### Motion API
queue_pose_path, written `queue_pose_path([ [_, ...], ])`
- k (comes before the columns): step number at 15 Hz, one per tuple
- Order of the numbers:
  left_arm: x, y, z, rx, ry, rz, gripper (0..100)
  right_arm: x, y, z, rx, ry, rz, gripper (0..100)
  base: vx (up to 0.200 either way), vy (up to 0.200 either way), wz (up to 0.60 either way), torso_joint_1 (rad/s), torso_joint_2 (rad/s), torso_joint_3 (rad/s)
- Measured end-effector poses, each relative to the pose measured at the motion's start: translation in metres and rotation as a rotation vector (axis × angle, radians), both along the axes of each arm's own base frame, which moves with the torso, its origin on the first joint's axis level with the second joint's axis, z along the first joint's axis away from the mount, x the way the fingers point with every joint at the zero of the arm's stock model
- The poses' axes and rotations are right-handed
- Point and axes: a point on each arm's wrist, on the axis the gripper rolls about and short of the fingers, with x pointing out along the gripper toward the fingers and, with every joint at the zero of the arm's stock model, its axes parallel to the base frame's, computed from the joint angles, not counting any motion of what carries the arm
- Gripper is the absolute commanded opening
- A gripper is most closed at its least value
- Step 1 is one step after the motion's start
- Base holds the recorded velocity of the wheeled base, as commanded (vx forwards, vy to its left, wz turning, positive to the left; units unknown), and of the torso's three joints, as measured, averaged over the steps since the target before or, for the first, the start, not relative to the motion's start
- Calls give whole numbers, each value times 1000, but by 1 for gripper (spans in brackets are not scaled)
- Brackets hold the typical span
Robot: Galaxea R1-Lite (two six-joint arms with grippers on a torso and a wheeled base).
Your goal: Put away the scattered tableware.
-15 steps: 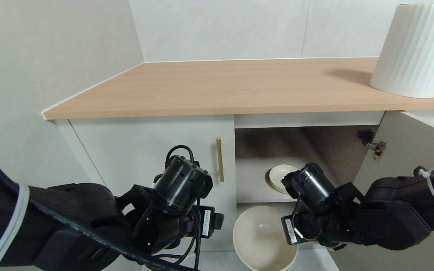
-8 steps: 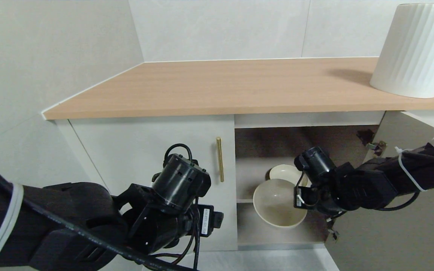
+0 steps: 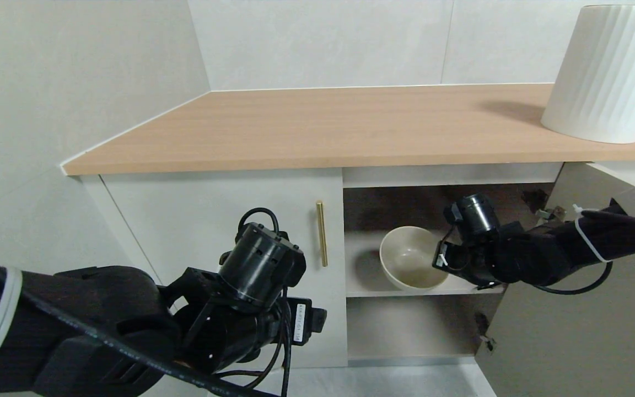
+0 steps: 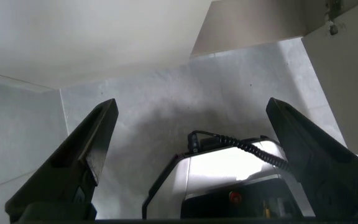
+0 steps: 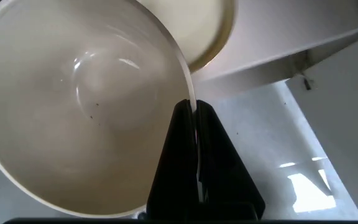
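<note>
Two arms show from the head, and the right one is the nearer for the coming move: the right gripper (image 3: 442,259) reaches into the open cabinet (image 3: 450,173) with the bowl (image 3: 411,264) pinched by its rim. The bowl hangs to the robot's left of that gripper, over the front part of the upper shelf (image 3: 362,278). It is tilted so that its mouth faces out and up; whether its foot touches the shelf I cannot tell. The left arm (image 3: 130,320) sits low before the shut door (image 3: 213,220), well apart from the bowl. From the left wrist, the left gripper (image 4: 197,155) stands wide, with nothing between its fingers (image 4: 89,162) and the floor (image 4: 166,93) and a white unit with a cable beyond. From the right wrist, the grip on the rim reads as tight, one finger inside the bowl and one outside. This angle also adds a plate (image 5: 211,28), lying on the shelf just beyond the bowl's far rim. The rim overlaps the plate; whether it touches or hangs above, I cannot tell. The move likely turns on that: setting down means levelling the tilt, then lowering either onto the plate or short of it.
</note>
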Motion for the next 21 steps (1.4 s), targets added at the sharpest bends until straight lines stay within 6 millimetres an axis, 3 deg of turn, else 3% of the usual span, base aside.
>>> queue_pose_path([
  [5,0,0,0,0,0,0,100,35,-19,-11,42,-20,-108,0,0,0,0,0,0,0],
  [10,0,0,0,0,0,0,100,53,-26,-28,40,-7,-144,0,0,0,0,0,0,0],
  [21,0,0,0,0,0,0,100,69,-29,-46,24,-2,-197,0,0,0,0,0,0,0],
])
